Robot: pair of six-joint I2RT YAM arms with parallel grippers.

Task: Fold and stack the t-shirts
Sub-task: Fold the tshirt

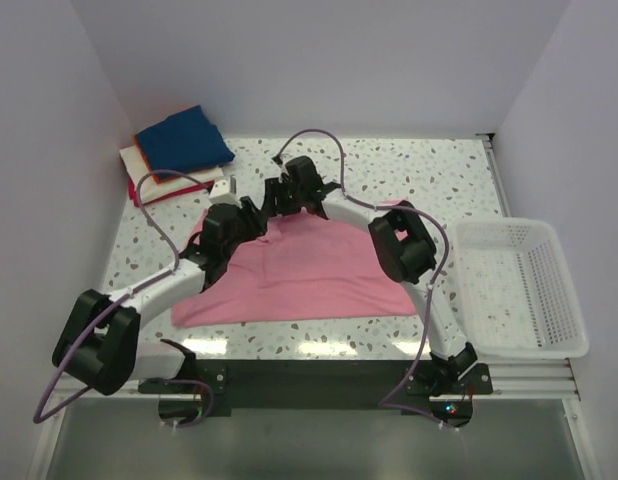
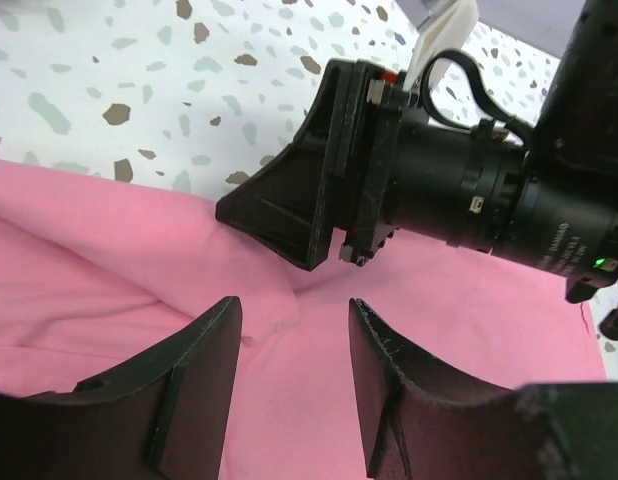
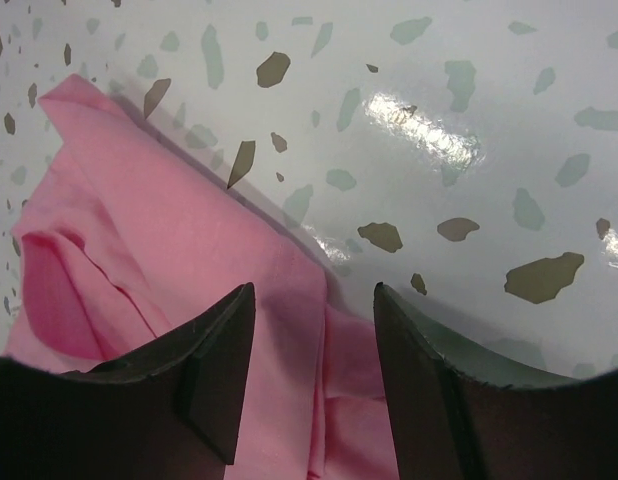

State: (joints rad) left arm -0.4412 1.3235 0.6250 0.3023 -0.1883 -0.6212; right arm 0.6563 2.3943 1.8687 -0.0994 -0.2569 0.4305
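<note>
A pink t-shirt [image 1: 309, 275] lies spread flat in the middle of the table. Both grippers hover at its far left corner, close together. In the left wrist view my left gripper [image 2: 294, 330] stands open well above the pink cloth [image 2: 109, 260], with nothing pinched between its fingers. My right gripper [image 3: 314, 305] is open too, its jaws straddling a wrinkled fold at the shirt's edge [image 3: 139, 200], which rests on the table. From above, the left gripper [image 1: 251, 218] and right gripper [image 1: 277, 200] nearly touch. A stack of folded t-shirts, navy [image 1: 184, 140] on top, sits at the back left.
A white mesh basket [image 1: 519, 290] stands at the table's right edge. The right arm's black wrist [image 2: 459, 190] fills the space just ahead of my left fingers. Grey walls close in the table on the left, back and right.
</note>
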